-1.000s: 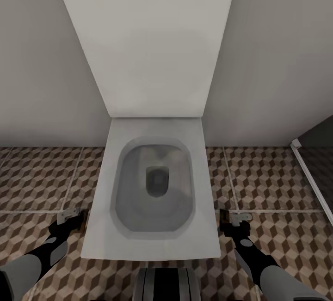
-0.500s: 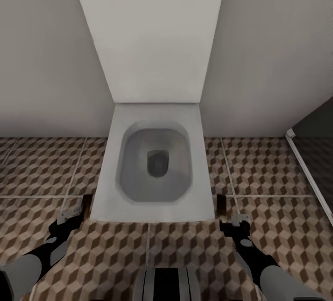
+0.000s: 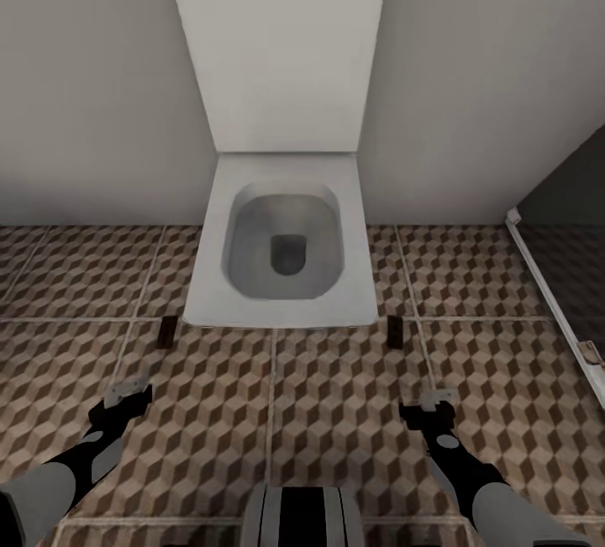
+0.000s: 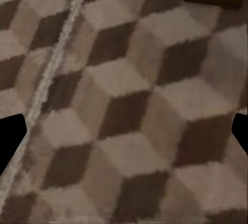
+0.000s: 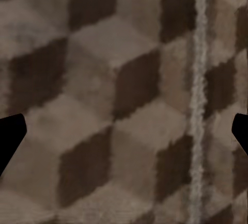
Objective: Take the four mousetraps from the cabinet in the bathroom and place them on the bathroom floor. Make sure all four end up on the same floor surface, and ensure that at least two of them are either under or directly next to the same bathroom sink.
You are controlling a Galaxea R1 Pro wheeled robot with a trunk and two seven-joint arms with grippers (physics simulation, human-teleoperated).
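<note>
The cabinet and the bathroom sink are out of view. The cube-patterned bathroom floor [image 3: 328, 396] spreads in front of me. My left gripper [image 3: 126, 391] hangs low over the tiles at the lower left, and my right gripper [image 3: 437, 400] at the lower right. Both wrist views look straight onto the floor [image 4: 124, 105] [image 5: 103, 105], with the black fingertips [image 4: 10, 136] [image 5: 9, 136] far apart at the edges and nothing between them. Two small dark brown mousetraps [image 3: 168, 330] [image 3: 394, 331] lie on the tiles by the toilet's front corners.
A white toilet [image 3: 286, 312] with its lid up stands against the grey wall ahead. A dark glass panel with a white frame [image 3: 546, 286] runs along the right. My base [image 3: 302, 518] shows at the bottom.
The whole view has pulled back from the toilet, so more floor shows in front of it. Both arms keep the same place in the picture, grippers unchanged.
</note>
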